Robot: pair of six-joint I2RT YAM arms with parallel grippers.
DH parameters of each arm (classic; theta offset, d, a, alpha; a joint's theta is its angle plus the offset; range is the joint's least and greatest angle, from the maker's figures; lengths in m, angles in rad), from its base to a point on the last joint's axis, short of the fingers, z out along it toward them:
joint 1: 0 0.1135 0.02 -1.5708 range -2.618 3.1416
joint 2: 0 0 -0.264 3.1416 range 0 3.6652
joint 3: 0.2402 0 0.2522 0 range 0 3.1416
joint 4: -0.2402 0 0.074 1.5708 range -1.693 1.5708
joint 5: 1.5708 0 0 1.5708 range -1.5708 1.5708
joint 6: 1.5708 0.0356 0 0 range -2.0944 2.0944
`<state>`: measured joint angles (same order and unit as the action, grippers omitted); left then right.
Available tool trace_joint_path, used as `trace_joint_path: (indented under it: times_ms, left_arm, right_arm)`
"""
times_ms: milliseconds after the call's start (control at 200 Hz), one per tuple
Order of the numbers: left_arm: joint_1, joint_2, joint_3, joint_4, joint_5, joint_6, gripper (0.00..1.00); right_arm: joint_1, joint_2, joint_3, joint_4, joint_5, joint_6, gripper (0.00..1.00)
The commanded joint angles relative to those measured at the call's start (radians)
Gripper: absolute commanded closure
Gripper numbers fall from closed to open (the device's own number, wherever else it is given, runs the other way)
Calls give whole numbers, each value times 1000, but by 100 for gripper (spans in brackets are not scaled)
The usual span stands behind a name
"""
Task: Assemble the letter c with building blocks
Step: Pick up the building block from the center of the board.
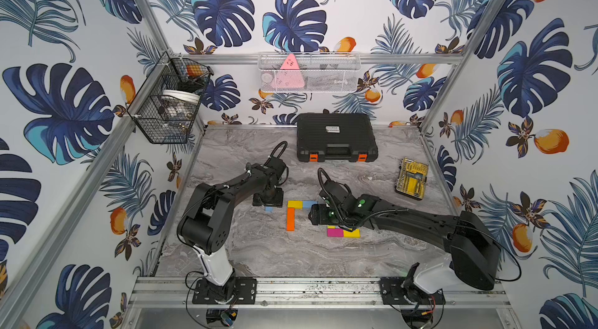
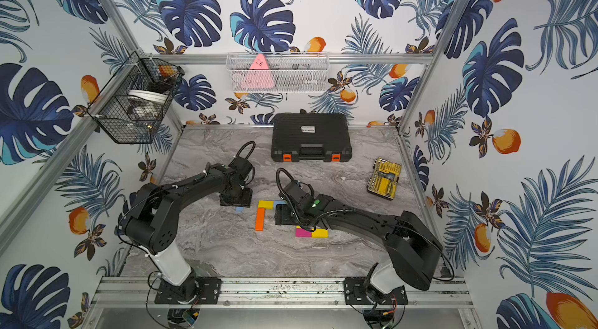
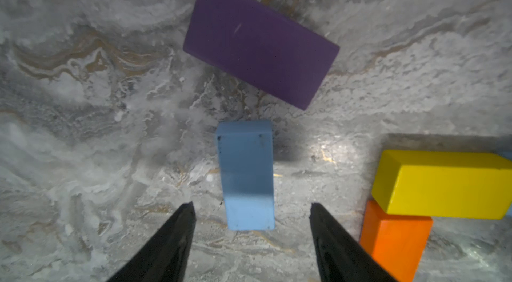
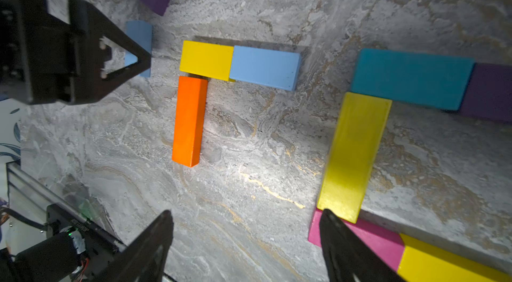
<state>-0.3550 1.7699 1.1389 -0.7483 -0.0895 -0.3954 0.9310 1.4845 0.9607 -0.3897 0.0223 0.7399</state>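
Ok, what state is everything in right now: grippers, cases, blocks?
left gripper: open, jaws either side of the loose light blue block, not touching it.
right gripper: open, empty.
black tool case: shut.
drill-bit case: lying flat; lid unclear.
yellow block, joined light blue block, orange block: set in a corner, letter unfinished.
loose purple block: lying apart, unused.

A yellow block (image 4: 206, 59) and a light blue block (image 4: 264, 67) lie flat end to end. A long orange block (image 4: 189, 121) meets the yellow one's side squarely — a corner. Nearby lie a loose light blue block (image 3: 246, 172) and a skewed purple block (image 3: 260, 42). Apart from these, a teal block (image 4: 412, 78), second purple block (image 4: 490, 92), long yellow block (image 4: 352, 156), magenta block (image 4: 368, 236) and end yellow block (image 4: 443, 264) touch — a C-like bracket.
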Motion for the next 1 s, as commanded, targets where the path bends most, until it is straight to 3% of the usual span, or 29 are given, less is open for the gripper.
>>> trace_joint_path:
  times_ms: [0,235,405,480,605,735,861,996]
  left_arm:
    - [-1,18,0,20,-15,-21,32]
    - [1,50,-5,51,2,-49,45]
    - [1,49,-28,69,2,-56,64]
    - [1,37,-37,69,-1,-56,76]
    - [1,-42,-51,40,8,-53,95]
    - [-15,-203,-56,-32,56,-29,100]
    - [-109,-314,-57,-98,89,2,100]
    - [-321,-339,-85,-137,76,-7,100]
  right_arm:
    - [-4,-16,-5,26,16,-19,15]
    - [-6,-36,-14,15,21,-25,14]
    - [-8,-42,-17,14,23,-25,13]
    - [-9,-47,-15,8,29,-25,12]
    - [-10,-54,-11,-4,36,-25,11]
    - [-15,-61,-8,-18,42,-24,10]
    - [-21,-67,-12,-36,48,-18,9]
    - [-22,-93,-30,-72,62,-10,9]
